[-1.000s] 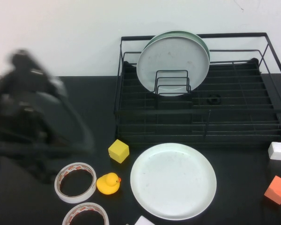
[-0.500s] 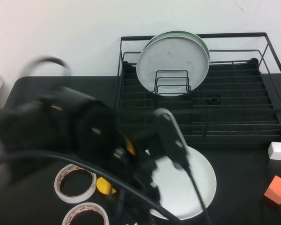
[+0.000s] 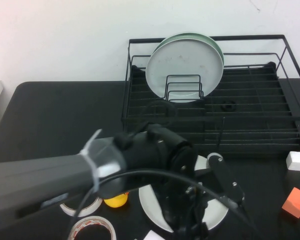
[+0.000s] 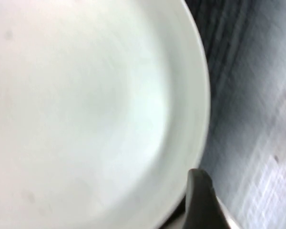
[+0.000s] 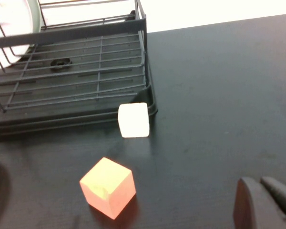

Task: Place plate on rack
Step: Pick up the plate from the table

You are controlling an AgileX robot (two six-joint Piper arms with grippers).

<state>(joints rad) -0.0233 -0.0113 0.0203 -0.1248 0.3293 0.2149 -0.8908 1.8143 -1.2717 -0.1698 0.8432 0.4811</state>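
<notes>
The glossy white plate [image 3: 221, 212] lies flat on the black table in front of the rack, mostly covered by my left arm. It fills the left wrist view [image 4: 86, 105]. My left gripper [image 3: 206, 201] hangs low over the plate's front rim, open and empty. One of its fingers [image 4: 201, 200] sits beside the rim, and the other shows at the frame's edge. The black wire rack [image 3: 250, 125] stands at the back right. My right gripper [image 5: 263, 202] is shut and empty over bare table, near the rack's corner [image 5: 145, 90]. It is out of the high view.
A grey plate [image 3: 185, 62] and a mint-green plate [image 3: 212, 40] stand upright in the rack. A white cube [image 3: 297, 160] and an orange cube [image 3: 295, 202] sit at the right. A yellow duck [image 3: 115, 201] and tape rolls [image 3: 92, 229] are at the front left.
My left arm has swept in from the far left across the table and now hangs over the plate, hiding the yellow cube. The plate has not moved.
</notes>
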